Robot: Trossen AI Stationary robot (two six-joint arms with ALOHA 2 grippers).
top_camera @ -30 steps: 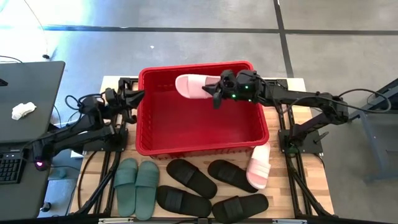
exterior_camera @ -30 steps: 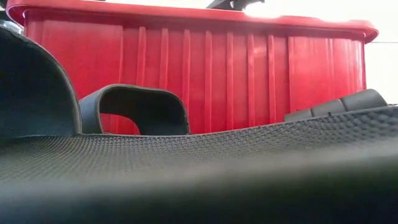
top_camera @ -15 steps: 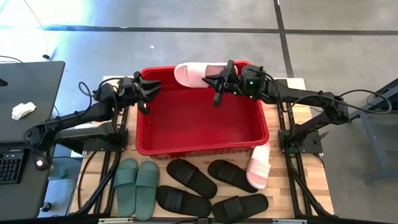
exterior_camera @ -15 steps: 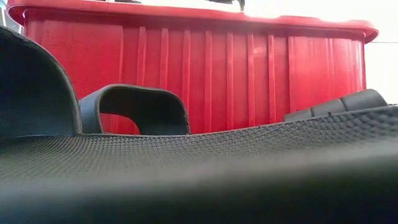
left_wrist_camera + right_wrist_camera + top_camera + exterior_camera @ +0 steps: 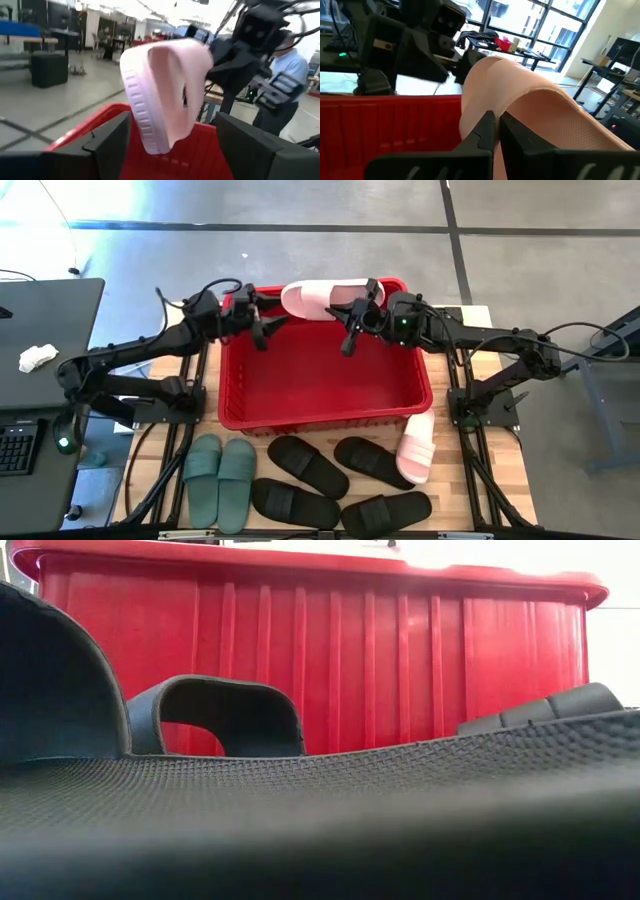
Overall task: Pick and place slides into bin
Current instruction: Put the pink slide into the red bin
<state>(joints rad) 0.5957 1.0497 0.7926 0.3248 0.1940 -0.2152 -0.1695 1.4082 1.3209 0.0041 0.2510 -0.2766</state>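
Note:
A pale pink slide (image 5: 322, 297) hangs on its side over the far rim of the red bin (image 5: 325, 416), with my right gripper (image 5: 352, 316) shut on it. My left gripper (image 5: 264, 322) is open above the bin's far left corner. In the left wrist view its fingers (image 5: 111, 142) stand on either side of the slide's free end (image 5: 162, 95), apart from it. The other pink slide (image 5: 417, 448), a sage green pair (image 5: 220, 480) and several black slides (image 5: 308, 466) lie on the table in front of the bin. My right gripper pinches the pink slide's heel end between its two shut fingers (image 5: 482, 127). It comes roughly level from the table's right side. The slide is lifted clear and turned on its side. Its free end points toward the left arm.
A desk with a keyboard (image 5: 15, 442) and a white rag (image 5: 37, 357) stands left of the table. In the low view a black slide (image 5: 320, 810) fills the foreground in front of the bin's wall (image 5: 400, 660). A person (image 5: 285, 80) stands in the room beyond.
My left gripper has moved right along the bin's far left corner toward the pink slide and has opened. My right gripper has lifted the slide a little and turned it, without moving across the bin.

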